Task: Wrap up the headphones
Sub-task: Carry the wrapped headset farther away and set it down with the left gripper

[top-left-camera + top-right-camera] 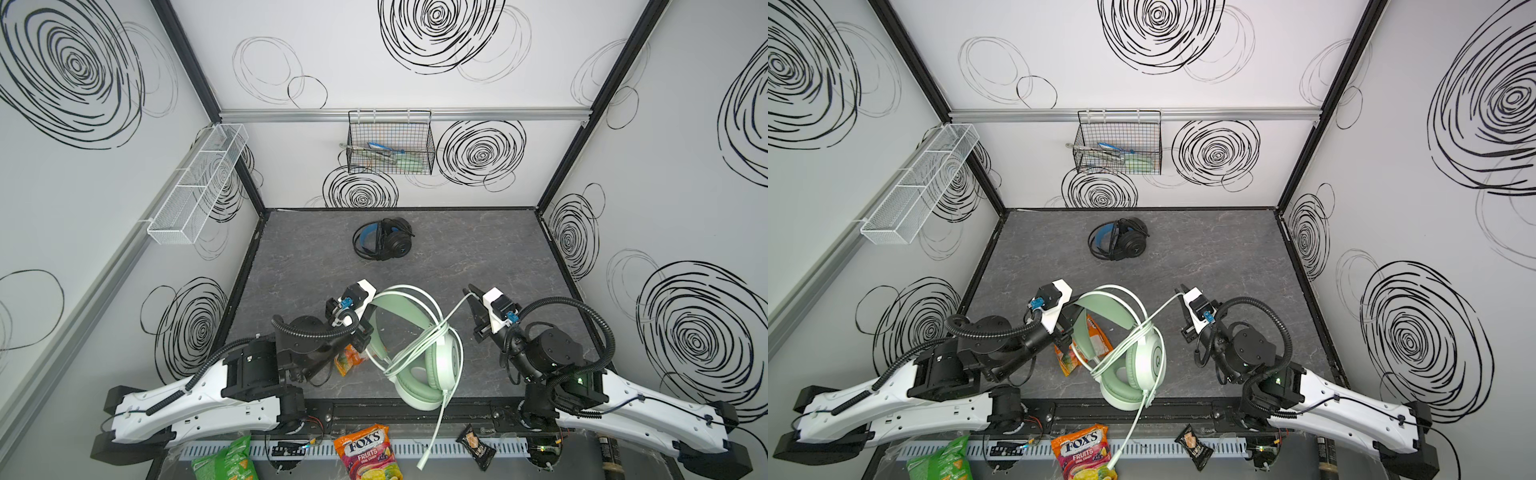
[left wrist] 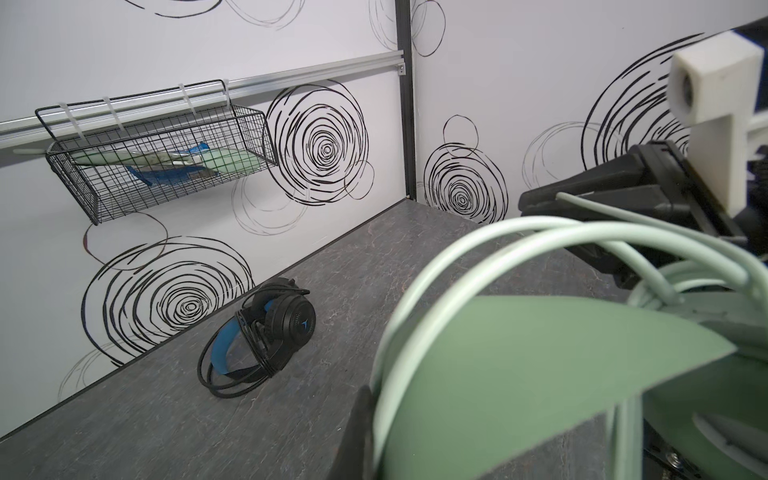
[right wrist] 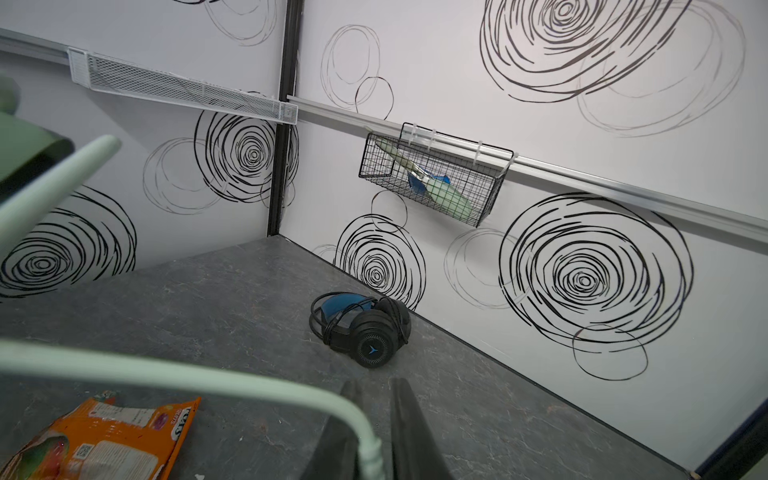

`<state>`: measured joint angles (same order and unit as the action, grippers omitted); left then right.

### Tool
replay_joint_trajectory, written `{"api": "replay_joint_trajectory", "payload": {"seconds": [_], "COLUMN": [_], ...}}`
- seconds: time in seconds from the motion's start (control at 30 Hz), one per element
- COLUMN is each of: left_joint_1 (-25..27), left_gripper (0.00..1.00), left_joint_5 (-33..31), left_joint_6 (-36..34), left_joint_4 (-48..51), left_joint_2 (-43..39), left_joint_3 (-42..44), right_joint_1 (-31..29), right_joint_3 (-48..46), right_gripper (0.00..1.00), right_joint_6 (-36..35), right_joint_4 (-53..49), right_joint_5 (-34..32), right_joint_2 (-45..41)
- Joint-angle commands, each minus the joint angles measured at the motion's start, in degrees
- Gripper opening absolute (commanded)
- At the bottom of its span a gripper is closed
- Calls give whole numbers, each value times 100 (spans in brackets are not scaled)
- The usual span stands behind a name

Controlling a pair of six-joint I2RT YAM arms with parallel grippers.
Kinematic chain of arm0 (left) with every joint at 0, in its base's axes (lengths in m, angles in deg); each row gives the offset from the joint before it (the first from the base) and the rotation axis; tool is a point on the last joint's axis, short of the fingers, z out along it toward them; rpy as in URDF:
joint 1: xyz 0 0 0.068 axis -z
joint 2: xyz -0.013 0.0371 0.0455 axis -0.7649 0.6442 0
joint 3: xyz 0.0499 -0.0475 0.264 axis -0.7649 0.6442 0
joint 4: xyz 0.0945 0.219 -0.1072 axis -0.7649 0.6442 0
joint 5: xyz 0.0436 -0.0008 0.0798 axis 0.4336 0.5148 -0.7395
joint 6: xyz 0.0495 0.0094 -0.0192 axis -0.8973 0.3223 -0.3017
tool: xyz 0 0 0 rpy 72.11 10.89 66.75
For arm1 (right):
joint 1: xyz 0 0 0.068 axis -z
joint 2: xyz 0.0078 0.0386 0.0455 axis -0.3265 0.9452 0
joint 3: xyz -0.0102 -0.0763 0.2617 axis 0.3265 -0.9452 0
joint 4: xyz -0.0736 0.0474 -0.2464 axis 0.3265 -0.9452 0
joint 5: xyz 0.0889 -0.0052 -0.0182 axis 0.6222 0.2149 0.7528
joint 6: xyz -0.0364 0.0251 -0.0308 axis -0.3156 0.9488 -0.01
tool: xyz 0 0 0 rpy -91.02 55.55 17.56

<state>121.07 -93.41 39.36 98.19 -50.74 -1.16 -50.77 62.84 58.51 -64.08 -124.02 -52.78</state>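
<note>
In both top views, left tool (image 1: 367, 332) clamps mint-green headset (image 1: 440, 365), lower centre; right tool (image 1: 473, 293), narrow, pinches its cable (image 1: 455, 311); wire basket (image 1: 415, 168) holds green, blue items.

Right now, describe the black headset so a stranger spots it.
Find the black wire basket on the back wall. On the grey table below it lies the black headset. Unlike the mint-green headset nearer the arms, its headband is blue inside.
</note>
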Motion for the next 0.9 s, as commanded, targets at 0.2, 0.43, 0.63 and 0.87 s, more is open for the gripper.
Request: {"api": "replay_joint_trajectory", "payload": {"seconds": [0.2,0.43,0.63,0.87], "left_joint_1": [-258,-772,-1349,-1832], "left_gripper": [0,0,0,0], "left_joint_5": [108,365,597,684], "left_joint_6": [653,1013,1367,1658], "left_joint_4": [-819,-784,-678,-828], "left_joint_2": [316,609,799,1090], "left_joint_3": [-533,-580,-622,-598], "right_joint_1": [109,119,126,246], "right_joint_3": [-465,-910,-1084,-1067], "right_gripper": [24,26,46,73], "right_joint_6": [326,368,847,1414], "right_joint_4": [572,944,660,111], "right_joint_5": [1232,1742,714,-712], "right_joint_2": [-6,-467,-812,-1068]}}
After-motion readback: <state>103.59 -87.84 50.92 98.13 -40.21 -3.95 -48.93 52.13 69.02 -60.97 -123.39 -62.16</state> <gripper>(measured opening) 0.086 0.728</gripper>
